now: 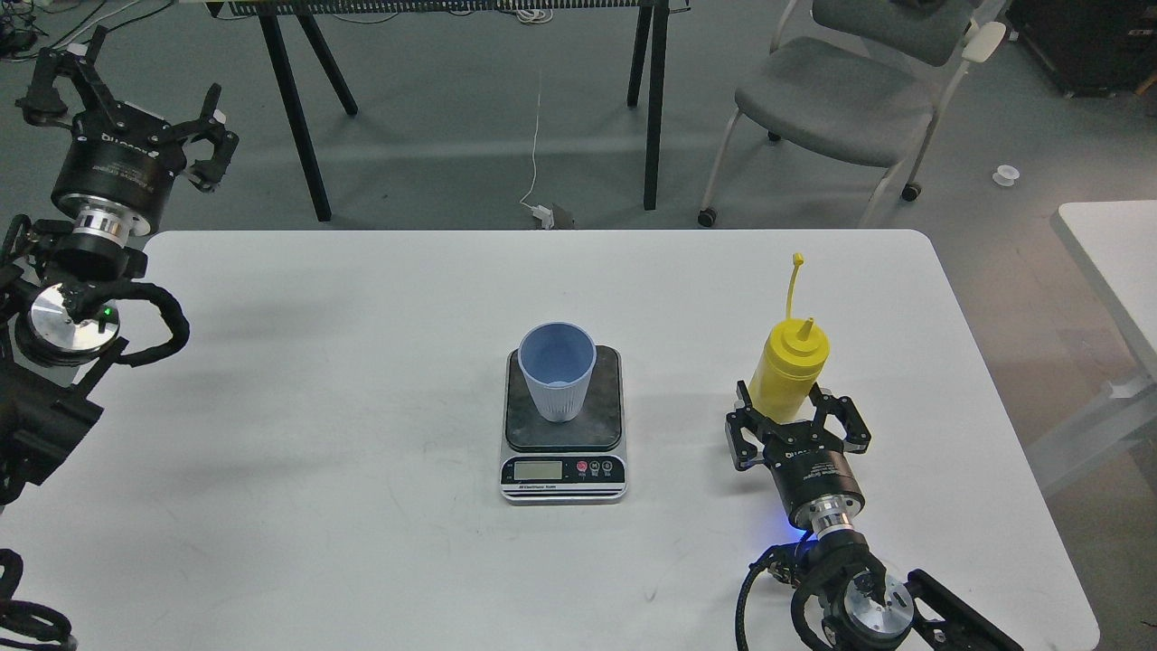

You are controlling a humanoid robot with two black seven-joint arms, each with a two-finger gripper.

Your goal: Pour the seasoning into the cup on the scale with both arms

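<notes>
R claw [788,427] at bottle [788,369], fingers spread either side of base, not clamped yet.
Grip low & square before lift. Cup [558,371] sits on scale [563,425], to claw's left. L claw [136,95] wide open, empty, far off.

Wide bare tabletop [362,380] is left on the left of the scale [563,425], on which the cup [558,371] stands upright. A clear gap is seen between scale and squeeze bottle [788,371], whose base is flanked by the right gripper [795,423]. The near table edge is partly obstructed by the right arm.
</notes>
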